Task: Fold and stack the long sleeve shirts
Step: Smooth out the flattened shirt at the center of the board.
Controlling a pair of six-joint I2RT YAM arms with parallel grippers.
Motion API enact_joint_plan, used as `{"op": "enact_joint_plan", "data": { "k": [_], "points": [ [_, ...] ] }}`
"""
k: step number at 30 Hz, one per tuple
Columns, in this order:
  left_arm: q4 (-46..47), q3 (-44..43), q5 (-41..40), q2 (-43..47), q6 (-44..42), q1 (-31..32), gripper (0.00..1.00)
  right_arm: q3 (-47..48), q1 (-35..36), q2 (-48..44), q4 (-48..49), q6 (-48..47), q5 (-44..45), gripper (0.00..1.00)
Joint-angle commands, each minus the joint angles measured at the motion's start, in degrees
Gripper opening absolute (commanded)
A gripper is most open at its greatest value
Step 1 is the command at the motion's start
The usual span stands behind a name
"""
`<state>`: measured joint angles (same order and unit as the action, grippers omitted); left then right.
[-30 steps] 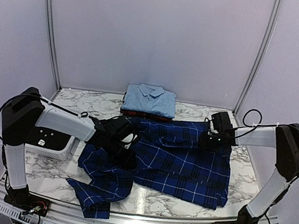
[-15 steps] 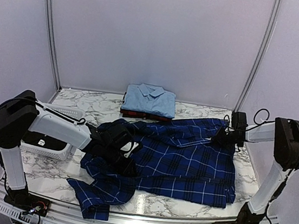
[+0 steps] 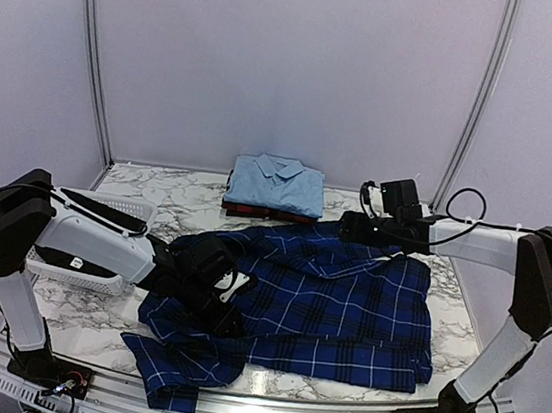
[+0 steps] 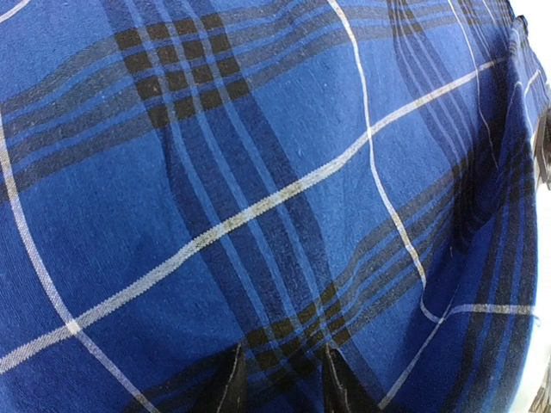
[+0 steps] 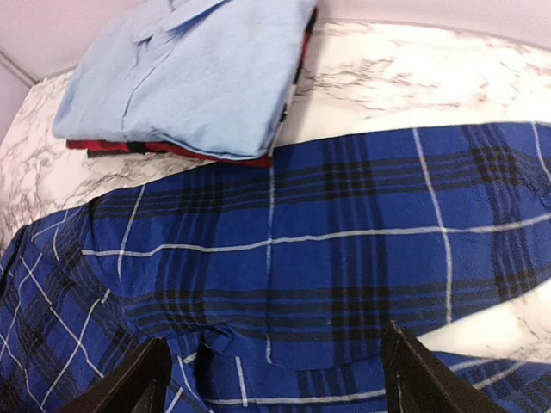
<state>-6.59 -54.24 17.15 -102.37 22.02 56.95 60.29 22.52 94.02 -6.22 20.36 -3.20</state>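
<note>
— How many shirts?
— Three. One navy plaid shirt (image 3: 344, 306) spread mid-worktop (image 3: 356, 211), and one light blue shirt (image 3: 277, 181) folded atop one red-and-black plaid shirt (image 5: 172, 151) at the back edge.
— Your jaws?
— My left gripper (image 4: 284, 387), narrow, pinches the navy plaid shirt. My right gripper (image 5: 284, 379) gapes wide above it.

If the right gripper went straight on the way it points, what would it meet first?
Probably the navy plaid shirt, lying just ahead of the right gripper; the folded light blue shirt sits farther on. Depth is unclear.
</note>
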Motion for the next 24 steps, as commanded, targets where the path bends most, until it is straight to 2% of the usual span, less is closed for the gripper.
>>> {"op": "enact_joint_plan", "data": {
  "k": [1,6,10,15,18,21,24],
  "points": [
    [-9.4,2.8,0.7,-0.7,-1.1,0.6,0.33,4.9,4.0,7.0,0.1,-11.1,2.9,0.83],
    [-10.0,2.7,-0.3,-0.2,-1.1,0.6,0.33,10.8,7.1,14.8,-1.5,-15.0,4.7,0.82],
    [-10.0,2.8,-0.8,-0.3,-1.0,0.6,0.33,12.3,7.8,17.4,-1.5,-14.8,3.8,0.73],
    [-10.1,2.8,-0.9,-0.5,-1.0,0.6,0.33,13.0,7.8,19.1,-2.3,-13.1,0.7,0.54],
    [-10.1,2.7,-1.0,-0.7,-1.0,0.5,0.33,12.6,7.8,19.2,-1.8,-12.4,0.1,0.35],
    [-10.2,2.5,-0.9,-0.9,-1.0,0.5,0.33,13.5,7.8,19.3,-2.3,-12.3,0.3,0.12],
    [-10.3,2.5,-1.0,-0.8,-1.1,0.5,0.33,15.4,7.8,18.9,-3.4,-12.1,2.3,0.0]
  ]
}}
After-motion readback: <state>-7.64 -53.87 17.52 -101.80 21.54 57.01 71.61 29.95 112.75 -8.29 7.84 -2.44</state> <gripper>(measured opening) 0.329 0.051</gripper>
